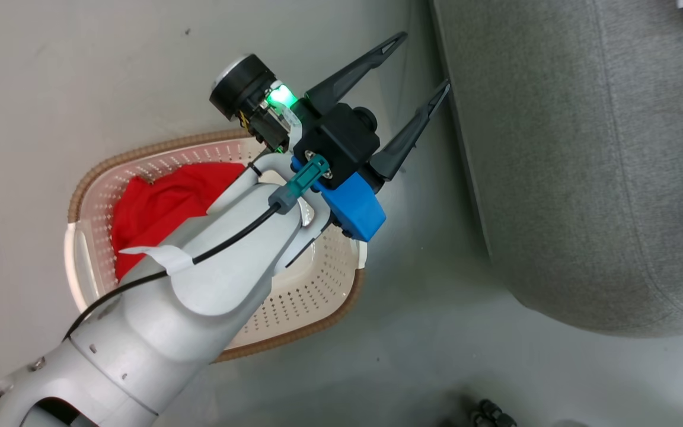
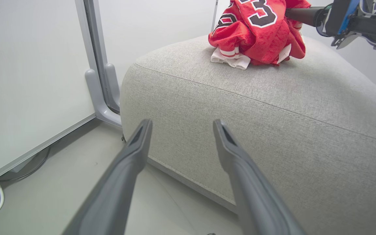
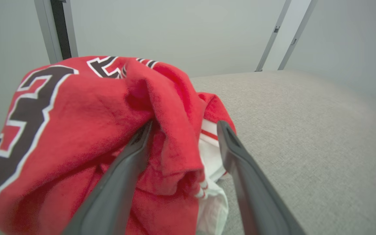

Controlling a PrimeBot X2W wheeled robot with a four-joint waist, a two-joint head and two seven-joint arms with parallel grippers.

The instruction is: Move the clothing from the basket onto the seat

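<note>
At the left of the head view, the cream basket (image 1: 318, 279) with its brown rim stood on the pale floor (image 1: 51, 89). A red garment (image 1: 158, 207) lay bunched against the basket's left wall, partly hidden under the pale left forearm (image 1: 217, 267) that crossed above it from the lower left. Further right, at the upper middle, the left end effector (image 1: 425, 60) hung over the floor with its two dark fingers spread wide and nothing between them, one tip close to the edge of the grey sofa (image 1: 584, 178), which took up the right side of the frame.

In the left wrist view a red jersey (image 2: 259, 32) with a black, white-edged 3 sat crumpled on top of the sofa at the upper right.

In the right wrist view the right end effector (image 3: 185, 123) had its fingers apart. A fold of the jersey lay loosely between them, the left finger pressing into the cloth, while the right finger stood clear beside the white trim.
</note>
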